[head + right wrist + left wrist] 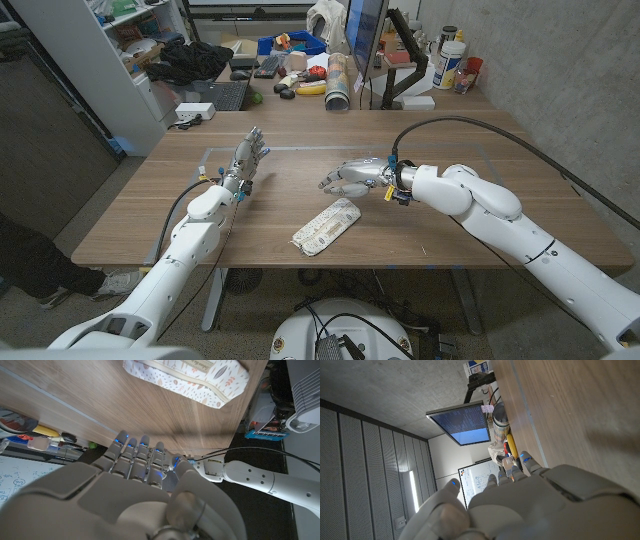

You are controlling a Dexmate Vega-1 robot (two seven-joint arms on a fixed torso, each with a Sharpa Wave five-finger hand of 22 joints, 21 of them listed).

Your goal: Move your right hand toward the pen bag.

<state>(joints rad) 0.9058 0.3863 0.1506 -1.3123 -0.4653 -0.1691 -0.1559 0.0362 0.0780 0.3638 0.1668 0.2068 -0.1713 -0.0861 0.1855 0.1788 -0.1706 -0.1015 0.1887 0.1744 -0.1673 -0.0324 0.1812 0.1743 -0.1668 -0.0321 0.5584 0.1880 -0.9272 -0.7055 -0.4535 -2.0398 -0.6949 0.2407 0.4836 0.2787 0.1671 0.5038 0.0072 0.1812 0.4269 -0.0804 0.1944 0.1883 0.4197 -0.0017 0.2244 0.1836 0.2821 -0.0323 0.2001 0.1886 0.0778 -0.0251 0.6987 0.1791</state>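
Lying on the wooden counter (450, 235) close to its near edge, the pen bag (327, 226) sits slantwise with bare wood all round it. The right hand (352, 175) hovers just beyond the pen bag, fingers apart and grasping nothing. The left hand (246, 160) stands well apart from the pen bag, fingers extended, holding nothing.

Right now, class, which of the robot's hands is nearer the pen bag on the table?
The right hand. It hovers open just behind the pen bag, not touching it. The left hand stands farther off, toward the table's left side.
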